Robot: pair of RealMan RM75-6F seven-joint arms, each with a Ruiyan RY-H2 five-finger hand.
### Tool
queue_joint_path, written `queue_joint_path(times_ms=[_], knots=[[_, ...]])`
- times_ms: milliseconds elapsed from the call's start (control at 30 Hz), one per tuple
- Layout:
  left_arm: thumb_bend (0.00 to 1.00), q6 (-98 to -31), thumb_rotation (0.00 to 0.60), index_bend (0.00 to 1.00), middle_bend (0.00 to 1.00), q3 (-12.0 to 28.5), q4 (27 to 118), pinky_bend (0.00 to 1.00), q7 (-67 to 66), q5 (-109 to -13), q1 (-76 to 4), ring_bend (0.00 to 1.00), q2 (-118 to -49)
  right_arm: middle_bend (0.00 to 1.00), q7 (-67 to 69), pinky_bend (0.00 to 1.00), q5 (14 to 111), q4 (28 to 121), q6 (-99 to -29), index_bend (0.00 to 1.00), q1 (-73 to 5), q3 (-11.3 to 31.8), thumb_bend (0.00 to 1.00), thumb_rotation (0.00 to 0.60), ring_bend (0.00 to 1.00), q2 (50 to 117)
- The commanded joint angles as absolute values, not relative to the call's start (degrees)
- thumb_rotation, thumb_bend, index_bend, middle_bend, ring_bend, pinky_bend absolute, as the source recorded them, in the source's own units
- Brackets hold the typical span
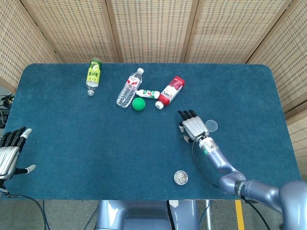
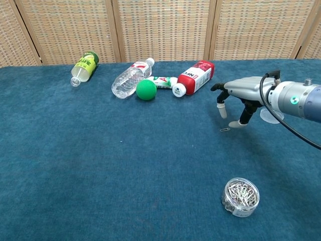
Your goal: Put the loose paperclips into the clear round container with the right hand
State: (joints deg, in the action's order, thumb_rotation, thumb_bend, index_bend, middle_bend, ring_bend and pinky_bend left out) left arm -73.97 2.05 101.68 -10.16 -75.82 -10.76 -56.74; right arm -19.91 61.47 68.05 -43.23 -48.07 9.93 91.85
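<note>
One loose paperclip [image 2: 225, 129] lies on the blue cloth; in the head view the paperclip [image 1: 183, 139] shows as a faint speck. My right hand [image 2: 238, 91] hovers low just above and behind it, palm down, fingers spread and pointing down, holding nothing. The same right hand [image 1: 192, 126] sits right of centre in the head view. The clear round container [image 2: 241, 197], full of paperclips, stands near the front edge, and the container [image 1: 181, 178] is lidless. My left hand [image 1: 9, 154] rests open at the far left edge.
A clear lid [image 2: 272, 116] lies just right of my right hand. At the back lie a green-labelled bottle [image 2: 84, 67], a clear water bottle [image 2: 130, 77], a green ball [image 2: 146, 90], a small tube [image 2: 163, 82] and a red-and-white bottle [image 2: 194, 77].
</note>
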Motion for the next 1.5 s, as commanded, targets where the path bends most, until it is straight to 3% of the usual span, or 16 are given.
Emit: queue_joint_path(times_ms=[33,1000,1500], knots=[[0.0,-73.9,0.6,0.0,0.0,2.1,101.7,0.0,-10.3,-75.7,-10.8,0.0,-56.8,0.0,-20.4,0.0,60.5,67.1,-42.7,0.5,-48.4,9.9,0.31,0.6,0.0,92.6],[0.0,-72.7,0.6,0.0,0.0,2.3,101.1,0.0,-11.0,-74.2,-11.4,0.0,-57.4,0.0,-21.1,0.0,58.6,60.6,-40.1,0.52,-50.6,9.5,0.32,0.6,0.0,97.7],[0.0,-72.7,0.6,0.0,0.0,2.2,101.1,0.0,-10.9,-74.3,-11.5,0.0,-57.5,0.0,-22.2,0.0,57.7,60.1,-39.5,0.52,-51.0,9.2,0.33,0.6,0.0,97.0]])
